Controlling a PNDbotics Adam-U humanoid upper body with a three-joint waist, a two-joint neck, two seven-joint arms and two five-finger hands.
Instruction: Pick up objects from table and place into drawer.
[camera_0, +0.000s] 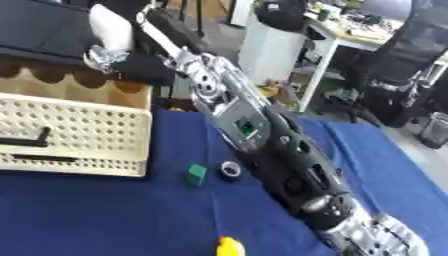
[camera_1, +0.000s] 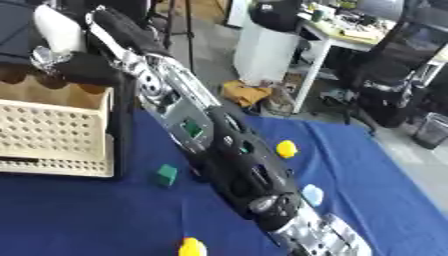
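- The bench (camera_0: 105, 215) has a smooth dark blue cloth on it.
- A long robot arm (camera_0: 289, 165) lies slanted across the middle. It is shiny black with silver metal parts and a small green square on a flat grey plate.
- The arm runs up toward the far left. The robot hand is up there at its end, but it is too blurry, so I cannot tell if it is open or closed. The other robot hand does not show.
- A cream plastic drawer (camera_0: 70, 135) sits on the left of the bench. Its wall is full of little round holes. Something thin and black is on its front.
- Behind the drawer is a brown board (camera_0: 70, 82) with a wavy top edge.
- A small green block (camera_0: 196, 174) stands on the cloth, near the drawer and just left of the arm.
- A small round dark ring (camera_0: 230, 170) with a pale rim lies just beside the green block, close to the arm.
- A round yellow thing (camera_0: 230, 247) sits at the near edge of the cloth.
- Another yellow lump (camera_1: 286, 148) lies right of the arm.
- A small pale blue thing (camera_1: 312, 194) lies right of the arm, nearer to us.
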